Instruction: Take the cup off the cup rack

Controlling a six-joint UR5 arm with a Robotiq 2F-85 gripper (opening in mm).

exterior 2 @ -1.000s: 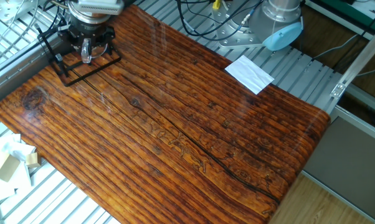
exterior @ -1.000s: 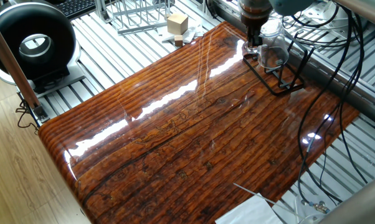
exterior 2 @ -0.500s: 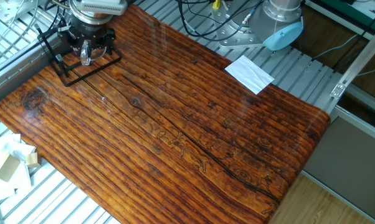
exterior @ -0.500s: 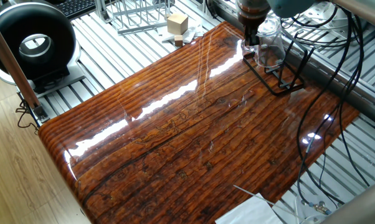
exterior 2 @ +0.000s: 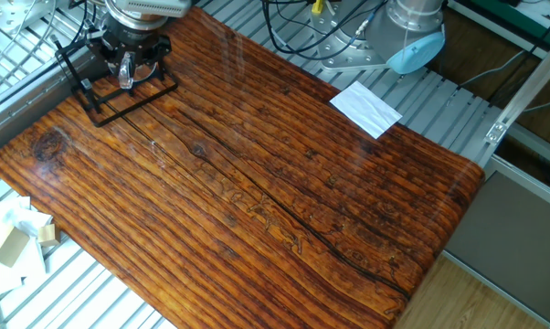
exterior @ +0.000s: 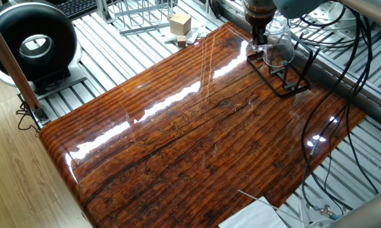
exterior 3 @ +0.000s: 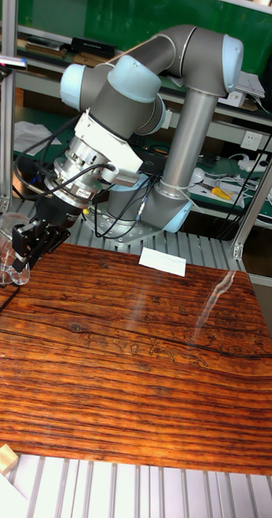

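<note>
Clearly the cup hangs on the cup rack, above its base frame, with the gripper pinching its handle. Thin glass looks rigid, slick and breakable; the handle seems the soundest hold.

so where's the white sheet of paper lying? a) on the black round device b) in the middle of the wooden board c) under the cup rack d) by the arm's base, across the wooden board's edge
d: the white sheet of paper lies across the wooden board's edge, near the arm's base.
</note>
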